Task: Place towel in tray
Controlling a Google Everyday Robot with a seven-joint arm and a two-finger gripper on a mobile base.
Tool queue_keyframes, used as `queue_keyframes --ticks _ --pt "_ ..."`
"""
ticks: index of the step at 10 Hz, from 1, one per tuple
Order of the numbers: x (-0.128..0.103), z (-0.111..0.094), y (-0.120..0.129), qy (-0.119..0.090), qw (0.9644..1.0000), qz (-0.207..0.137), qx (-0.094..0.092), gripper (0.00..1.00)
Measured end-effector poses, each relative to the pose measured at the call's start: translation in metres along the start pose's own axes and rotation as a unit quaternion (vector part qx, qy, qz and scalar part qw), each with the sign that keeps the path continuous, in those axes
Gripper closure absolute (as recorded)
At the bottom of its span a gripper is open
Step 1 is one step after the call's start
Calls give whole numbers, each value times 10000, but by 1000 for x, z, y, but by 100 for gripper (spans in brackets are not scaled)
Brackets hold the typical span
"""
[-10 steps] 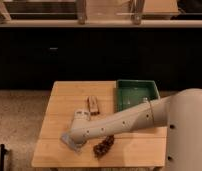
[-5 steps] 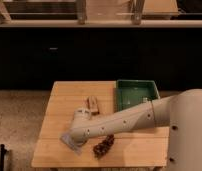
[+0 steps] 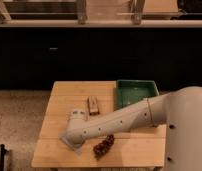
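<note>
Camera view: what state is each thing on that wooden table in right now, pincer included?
towel: flat on the table near its front left, mostly hidden under the arm's end.
tray: at the table's back right, nothing visible in it.
pincer: down over the towel.
wooden block: lying flat mid-table, untouched.
reddish-brown bunch: lying near the front edge, beside the arm.
</note>
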Motion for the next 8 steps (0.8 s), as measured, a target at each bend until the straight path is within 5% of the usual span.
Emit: queue_keyframes --ticks 8 --pt "3 -5 -2 75 10000 10 -49 20"
